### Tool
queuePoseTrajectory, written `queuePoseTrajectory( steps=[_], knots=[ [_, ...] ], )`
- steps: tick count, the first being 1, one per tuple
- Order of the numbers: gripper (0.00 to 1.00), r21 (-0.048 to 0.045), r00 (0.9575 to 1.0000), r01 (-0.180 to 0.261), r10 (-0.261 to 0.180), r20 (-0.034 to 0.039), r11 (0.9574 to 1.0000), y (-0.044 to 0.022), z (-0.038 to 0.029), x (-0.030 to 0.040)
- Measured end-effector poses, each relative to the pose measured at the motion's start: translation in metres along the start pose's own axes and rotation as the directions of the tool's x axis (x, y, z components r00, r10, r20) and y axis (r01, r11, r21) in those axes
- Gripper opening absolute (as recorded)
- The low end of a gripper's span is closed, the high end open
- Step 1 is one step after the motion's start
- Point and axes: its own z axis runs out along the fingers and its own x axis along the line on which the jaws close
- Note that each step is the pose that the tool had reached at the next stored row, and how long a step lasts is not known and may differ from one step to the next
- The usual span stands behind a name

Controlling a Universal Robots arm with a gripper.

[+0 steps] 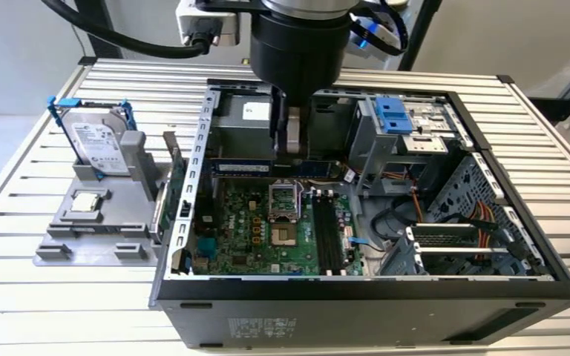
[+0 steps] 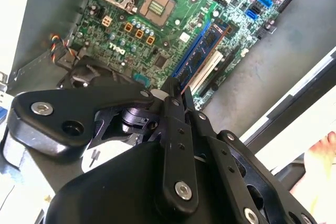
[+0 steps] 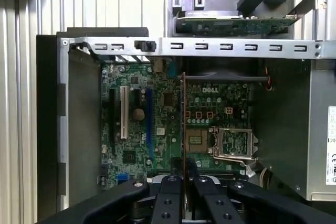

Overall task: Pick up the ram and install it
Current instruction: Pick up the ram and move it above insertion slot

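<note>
The ram (image 1: 240, 167) is a long dark blue stick held level and on edge above the motherboard (image 1: 255, 230) inside the open computer case. My gripper (image 1: 290, 159) is shut on its middle from above. In the first wrist view the ram (image 3: 183, 124) appears edge-on as a thin line running out from my gripper (image 3: 183, 170). In the second wrist view the ram (image 2: 205, 51) stretches away from my gripper (image 2: 177, 86) over the green board. The black memory slots (image 1: 326, 237) lie nearer the case front, below and ahead of the ram.
The case walls (image 1: 191, 185) surround the board. A drive cage with a blue clip (image 1: 392, 115) and loose cables (image 1: 433, 215) fill the exterior view's right. Outside on the exterior view's left, a grey stand (image 1: 92, 230) bears a hard drive (image 1: 97, 141) and a square silver chip (image 1: 87, 200).
</note>
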Motion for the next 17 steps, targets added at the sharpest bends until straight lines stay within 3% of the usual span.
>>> queuePoseTrajectory(
  steps=[17],
  knots=[
    [0.00,0.0000,1.0000,0.001,-0.001,0.0000,1.0000,-0.0235,-0.0008,-0.0003]
  ],
)
